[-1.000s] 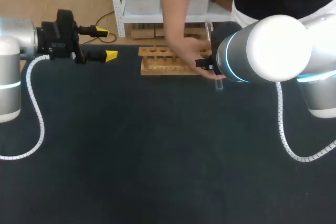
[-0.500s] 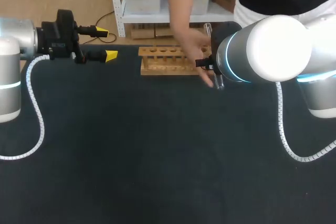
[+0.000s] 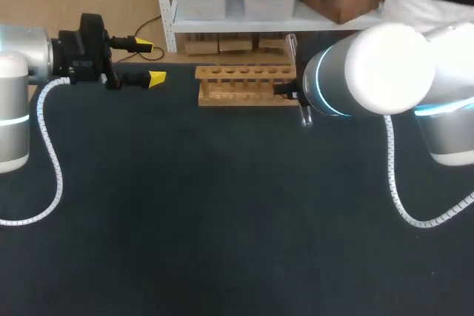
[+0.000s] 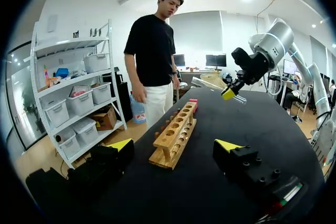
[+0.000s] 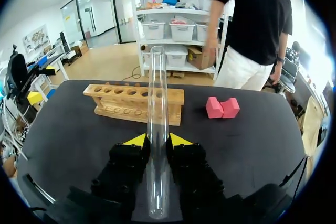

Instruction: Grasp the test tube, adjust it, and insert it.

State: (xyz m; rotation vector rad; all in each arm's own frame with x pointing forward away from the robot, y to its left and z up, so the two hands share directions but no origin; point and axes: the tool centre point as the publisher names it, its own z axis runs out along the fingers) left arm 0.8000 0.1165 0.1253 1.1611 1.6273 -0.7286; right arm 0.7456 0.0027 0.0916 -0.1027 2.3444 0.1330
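Right gripper (image 5: 157, 141) is closed on the tube (image 5: 156, 90), which projects ahead toward the rack (image 5: 131, 104). Risk: glass slipping or tilting in the grip, striking the rack beside a hole.

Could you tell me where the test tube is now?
Right wrist view: the test tube is clamped in the right gripper, just short of the wooden rack.
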